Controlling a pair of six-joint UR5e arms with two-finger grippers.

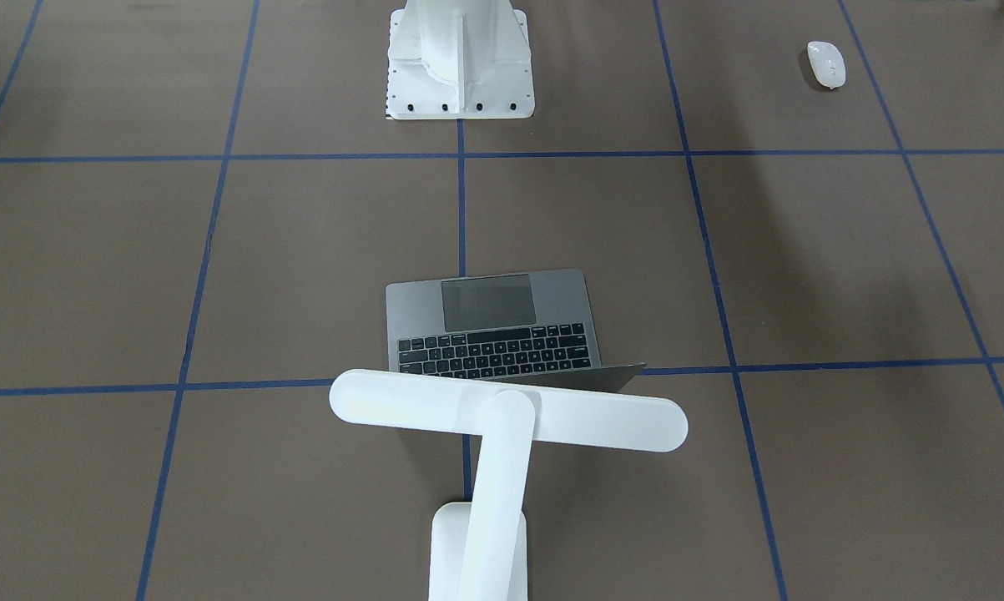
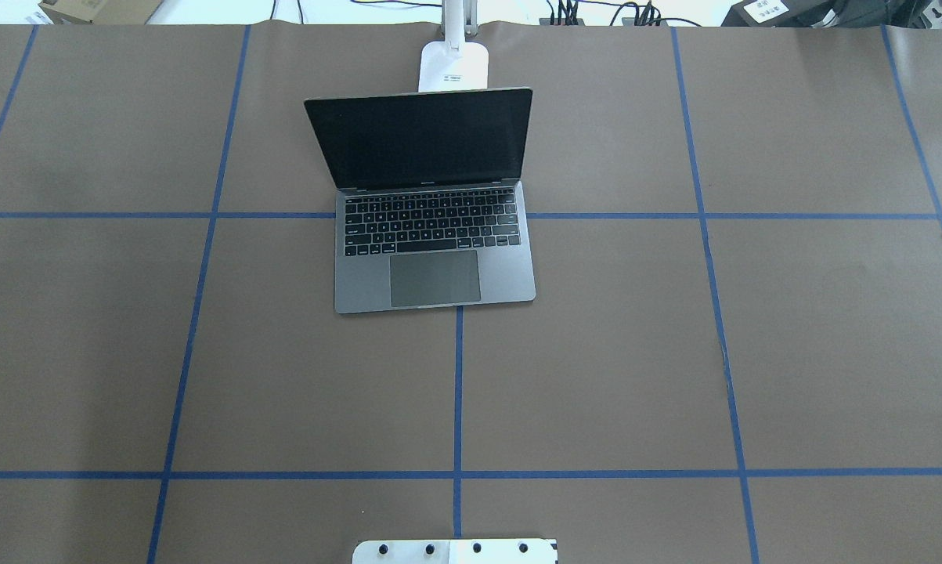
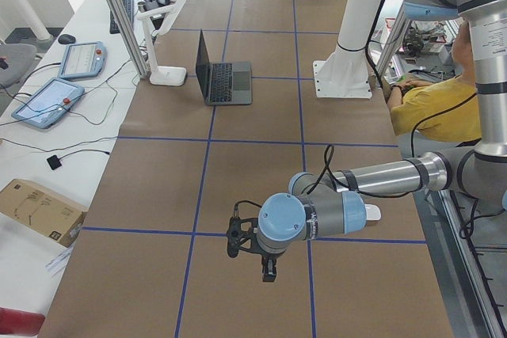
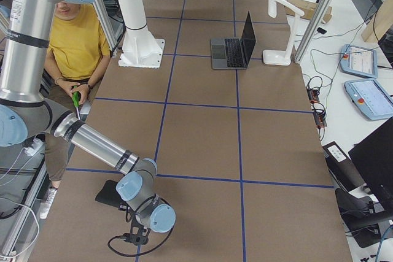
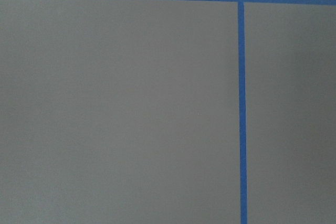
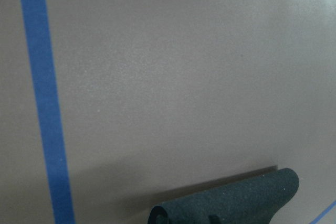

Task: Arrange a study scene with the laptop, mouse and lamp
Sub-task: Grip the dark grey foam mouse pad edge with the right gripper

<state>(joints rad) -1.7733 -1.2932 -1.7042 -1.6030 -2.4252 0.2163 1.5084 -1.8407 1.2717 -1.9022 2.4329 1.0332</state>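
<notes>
The open grey laptop (image 2: 433, 251) sits mid-table, its dark screen (image 2: 422, 137) facing the robot. Behind it stands the white lamp (image 1: 502, 417), its bar head over the laptop's back edge and its base (image 2: 453, 66) at the table's far edge. The white mouse (image 1: 826, 63) lies far off on the robot's left side, close to my left arm (image 3: 372, 213). My left gripper (image 3: 269, 265) hangs over bare table near that end; I cannot tell its state. My right gripper (image 4: 135, 234) hovers at the opposite end; it is partly open.
A black mouse pad (image 4: 109, 193) lies beside my right wrist, its curled edge in the right wrist view (image 6: 231, 203). The white robot pedestal (image 1: 460, 67) stands at the near middle edge. A person in a yellow shirt (image 4: 77, 35) sits behind the robot. Tablets and cables (image 3: 55, 93) lie beyond the table.
</notes>
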